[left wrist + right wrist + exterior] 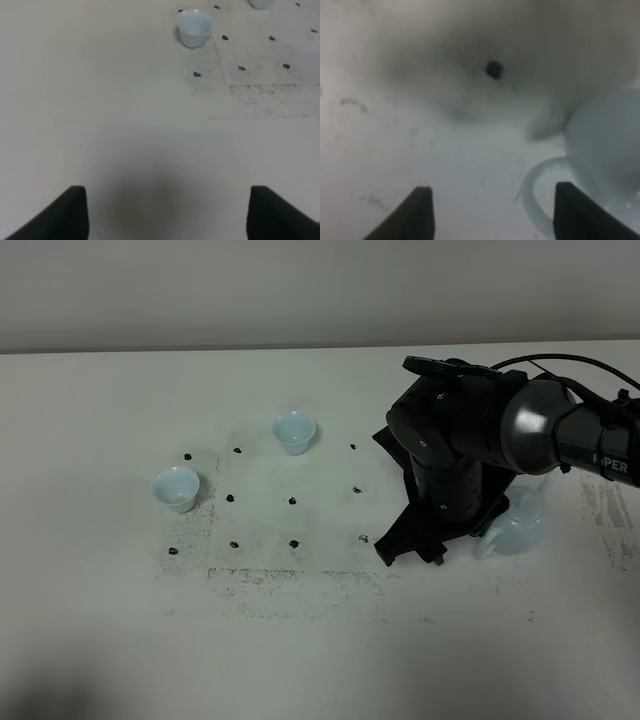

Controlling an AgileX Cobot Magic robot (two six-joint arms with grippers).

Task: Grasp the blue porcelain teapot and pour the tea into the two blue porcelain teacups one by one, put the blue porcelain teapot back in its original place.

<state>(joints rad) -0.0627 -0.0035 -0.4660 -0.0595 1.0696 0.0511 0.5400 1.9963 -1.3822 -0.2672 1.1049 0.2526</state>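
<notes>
The blue porcelain teapot point(522, 527) is seen upright on the white worktop point(100, 620), partly hidden behind the right arm in the high view, with its loop handle point(489, 541) turned toward the right pincer point(412, 552). That pincer is held low just beside the teapot, jaws spread wide, nothing clamped between them. In the right wrist view the teapot's belly point(607, 142) is blurred, and the handle loop point(536, 196) is seen close to the inner side of one finger point(570, 212); contact cannot be told. The two blue porcelain teacups point(294, 431) point(176, 488) are placed upright well apart from the teapot, on the left arm's side of it, the second one farther from the teapot than the first. Small black marks point(291, 501) are dotted over the worktop between the teapot and the cups. The left pincer point(167, 215) is shown only by its wrist view: jaws wide apart, nothing held, bare worktop under it, far from the teapot, one teacup point(195, 27) ahead of it.
</notes>
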